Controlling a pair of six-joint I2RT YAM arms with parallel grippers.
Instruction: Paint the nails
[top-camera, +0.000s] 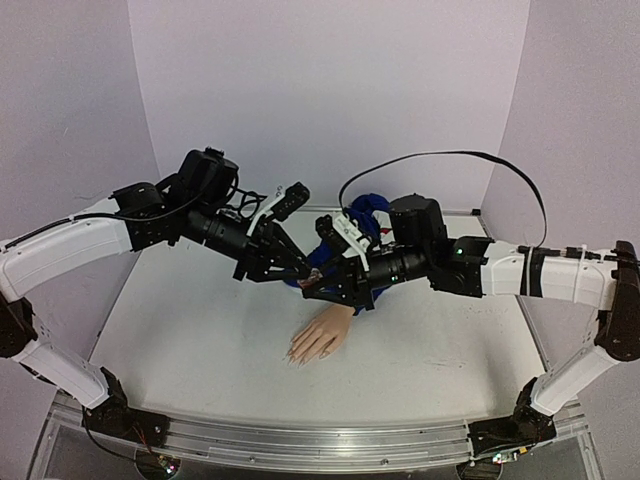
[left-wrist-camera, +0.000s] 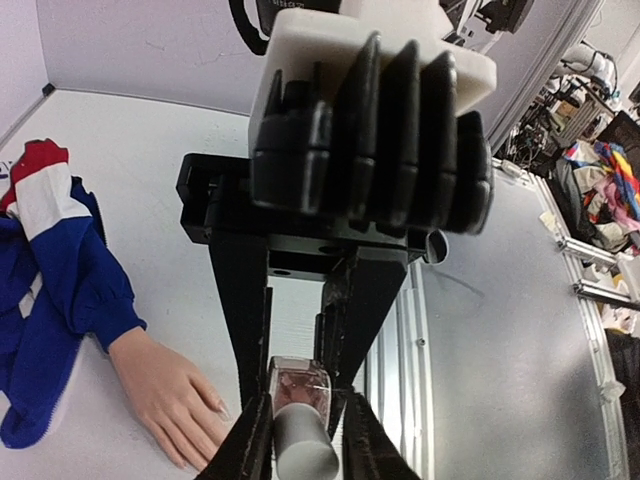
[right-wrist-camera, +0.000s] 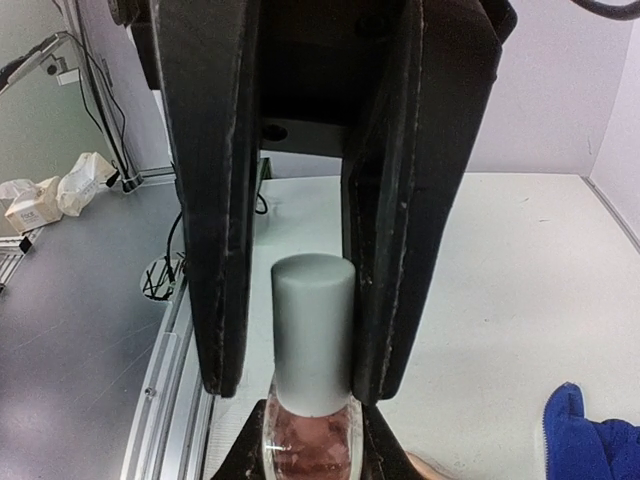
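My left gripper (top-camera: 302, 274) (left-wrist-camera: 298, 385) is shut on the glass body of the small pinkish polish bottle (left-wrist-camera: 300, 392) and holds it above the table. The bottle's light grey cap (right-wrist-camera: 313, 330) lies between the fingers of my right gripper (top-camera: 318, 287) (right-wrist-camera: 302, 385). One finger touches the cap and a narrow gap shows on the other side. The beige mannequin hand (top-camera: 322, 335) (left-wrist-camera: 170, 395) lies palm down just below the grippers. Its nails (top-camera: 300, 355) (left-wrist-camera: 222, 408) point to the near edge. Its blue sleeve (top-camera: 325, 255) (left-wrist-camera: 60, 290) runs back.
The sleeve cloth, blue with white and red, bunches behind the grippers (top-camera: 365, 212). A black cable (top-camera: 450, 155) arcs over the right arm. White walls stand at the back and sides. The metal rail (top-camera: 300, 440) runs along the near edge.
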